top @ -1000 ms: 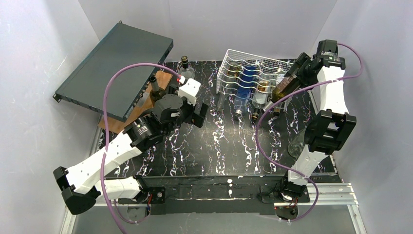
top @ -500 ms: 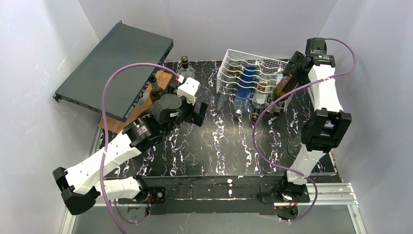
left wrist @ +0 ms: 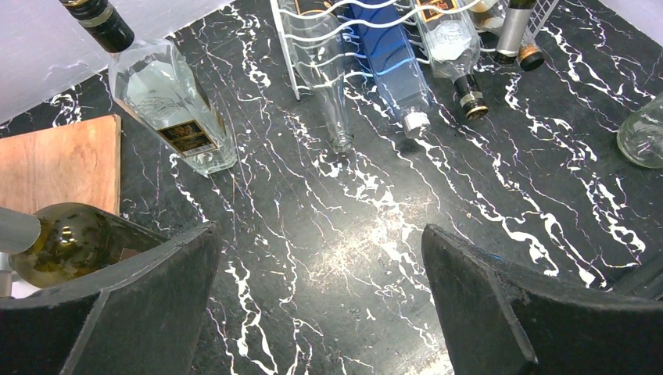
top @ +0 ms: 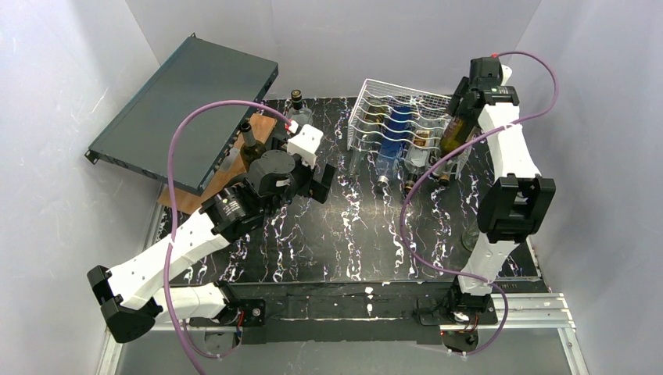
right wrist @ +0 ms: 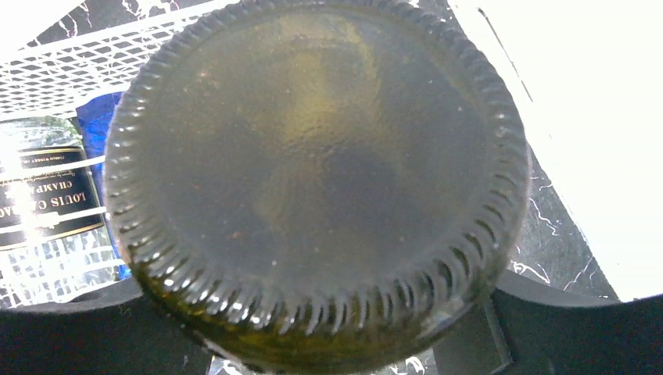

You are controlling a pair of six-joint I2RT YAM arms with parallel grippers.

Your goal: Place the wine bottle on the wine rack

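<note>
Right claw (top: 467,100) is clamped on the fat end of the olive-green wine bottle (top: 451,139). On my right wrist cam the ribbed base fills nearly the whole view, with the dark fingers (right wrist: 70,336) hugging it from both sides. The bottle's tilted, neck pointing down toward the near side of the table, right at the right-hand end of the white wire wine rack (top: 395,98). Honestly can't tell from the top cam whether it's resting in that last cradle or just above it. The rack has a blue bottle (top: 395,125) and a few clear ones lying in it, necks poking out the front.

Left claw (left wrist: 320,312) is wide open with nothing in it, hanging over the black marbled table (left wrist: 352,234). Just beside its left finger there's a green bottle (left wrist: 70,242) on a wooden board (left wrist: 59,160), and a square clear bottle (left wrist: 168,98) past that. Dark teal case (top: 184,109) is propped up at the far left.
</note>
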